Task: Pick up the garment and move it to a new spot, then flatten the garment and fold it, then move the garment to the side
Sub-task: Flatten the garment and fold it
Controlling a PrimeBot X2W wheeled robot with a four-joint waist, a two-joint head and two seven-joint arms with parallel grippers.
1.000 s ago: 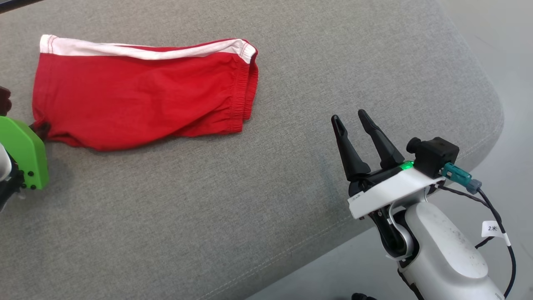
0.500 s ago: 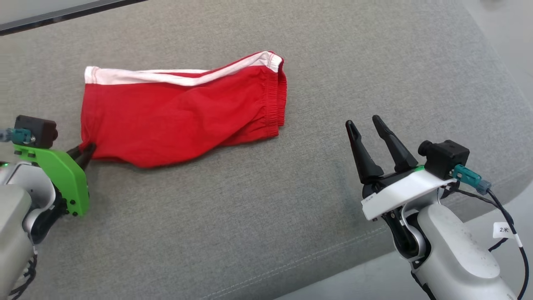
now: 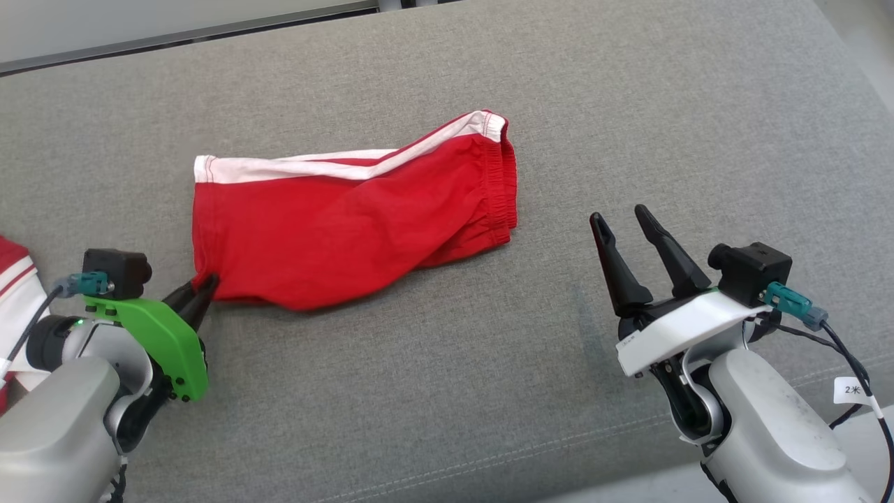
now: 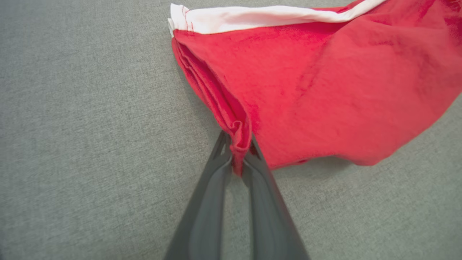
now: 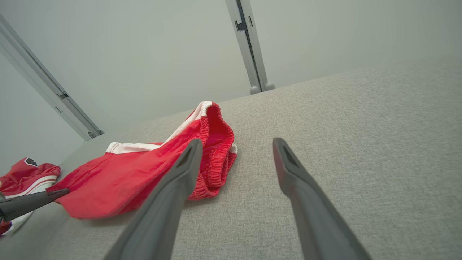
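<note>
Red shorts (image 3: 349, 223) with a white side stripe lie folded on the grey cushion (image 3: 447, 391), elastic waistband to the right. My left gripper (image 3: 206, 283) is shut on the shorts' lower left corner; the left wrist view shows the red hem (image 4: 238, 144) pinched between the two dark fingers, the left gripper (image 4: 238, 151) closed tight. My right gripper (image 3: 618, 216) stands open to the right of the shorts, apart from them, nothing between its fingers. From the right wrist view the shorts (image 5: 144, 173) lie ahead and left of the open right gripper (image 5: 236, 142).
Another red and white garment (image 3: 14, 279) lies at the far left edge, seen too as a garment pile (image 5: 25, 177). The cushion's front seam and edge (image 3: 803, 391) run near my right arm. A pale wall with metal rails (image 5: 249, 47) stands behind.
The head camera has shifted, so the whole scene sits lower and further right. My left gripper stays shut on the shorts' corner, whose bottom edge now bulges more. The right gripper stays open.
</note>
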